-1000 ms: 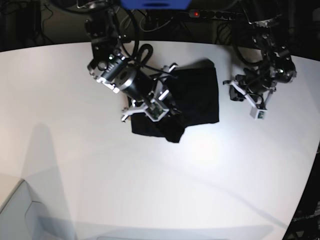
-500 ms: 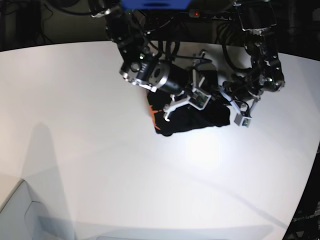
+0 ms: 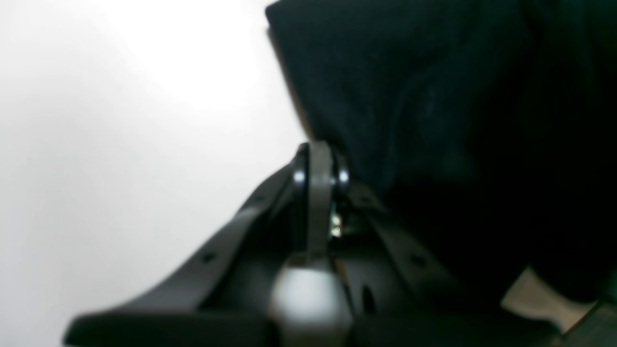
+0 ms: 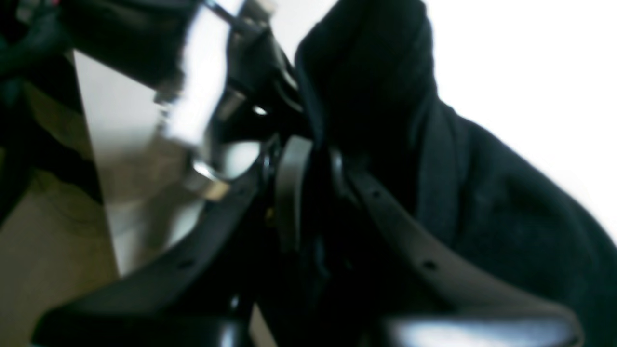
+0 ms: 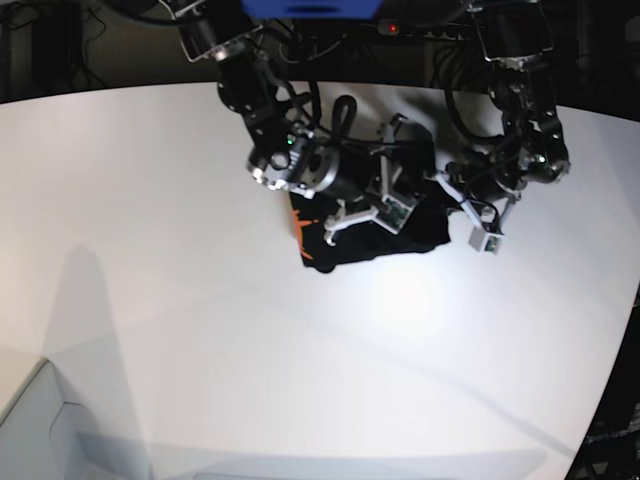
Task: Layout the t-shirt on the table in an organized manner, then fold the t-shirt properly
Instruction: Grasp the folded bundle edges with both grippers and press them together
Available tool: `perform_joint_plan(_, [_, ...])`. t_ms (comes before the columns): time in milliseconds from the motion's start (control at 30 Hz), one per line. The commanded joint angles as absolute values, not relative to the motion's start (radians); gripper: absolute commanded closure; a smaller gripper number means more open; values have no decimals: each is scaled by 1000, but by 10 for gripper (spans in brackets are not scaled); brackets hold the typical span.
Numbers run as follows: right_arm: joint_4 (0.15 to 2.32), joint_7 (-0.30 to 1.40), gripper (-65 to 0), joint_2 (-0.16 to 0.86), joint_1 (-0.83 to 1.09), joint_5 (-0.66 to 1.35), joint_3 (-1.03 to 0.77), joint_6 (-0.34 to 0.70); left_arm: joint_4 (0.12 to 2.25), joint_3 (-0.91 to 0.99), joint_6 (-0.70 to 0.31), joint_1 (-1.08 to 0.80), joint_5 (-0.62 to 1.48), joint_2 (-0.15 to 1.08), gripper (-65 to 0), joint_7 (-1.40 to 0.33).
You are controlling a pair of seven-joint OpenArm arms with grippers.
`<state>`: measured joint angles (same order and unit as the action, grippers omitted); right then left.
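Note:
The black t-shirt (image 5: pixel 352 245) lies bunched on the white table (image 5: pixel 200 300), its orange print showing at its left edge. My right gripper (image 5: pixel 408 192) hovers over the shirt's middle. In the right wrist view, this gripper (image 4: pixel 308 149) is shut on a bunched fold of the t-shirt (image 4: pixel 482 207). At the shirt's right edge is my left gripper (image 5: pixel 445 205). In the left wrist view, this gripper (image 3: pixel 320 154) is shut, its tips touching the cloth edge (image 3: pixel 409 96); no cloth shows between the fingers.
White tabletop (image 3: pixel 120 120) stretches wide to the left and front of the shirt. Dark cables and a power strip (image 5: pixel 440 28) run behind the table's far edge. A pale box corner (image 5: pixel 30 420) sits at the bottom left.
My right gripper has carried the cloth to the right, so the shirt now lies further right with its orange print exposed. My left gripper moved in to the shirt's right edge.

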<state>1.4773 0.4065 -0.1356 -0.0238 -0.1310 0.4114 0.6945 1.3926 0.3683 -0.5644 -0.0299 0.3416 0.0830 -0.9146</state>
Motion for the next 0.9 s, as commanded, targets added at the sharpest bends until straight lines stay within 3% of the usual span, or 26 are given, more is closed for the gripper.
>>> perform_joint_plan(0, [1497, 380, -53, -150, -41, -114, 398, 698, 1386, 367, -556, -38, 291, 87, -2, -980])
perform_joint_plan(300, [1495, 415, -336, -157, -38, -113, 335, 698, 1386, 367, -558, -42, 291, 84, -2, -980])
perform_joint_plan(467, [1515, 435, -335, -157, -41, -113, 398, 698, 1386, 366, -558, -42, 292, 84, -2, -980])
perform_joint_plan(867, [1804, 429, -335, -157, 38, -113, 363, 698, 1386, 369, -559, -39, 292, 90, -2, -980])
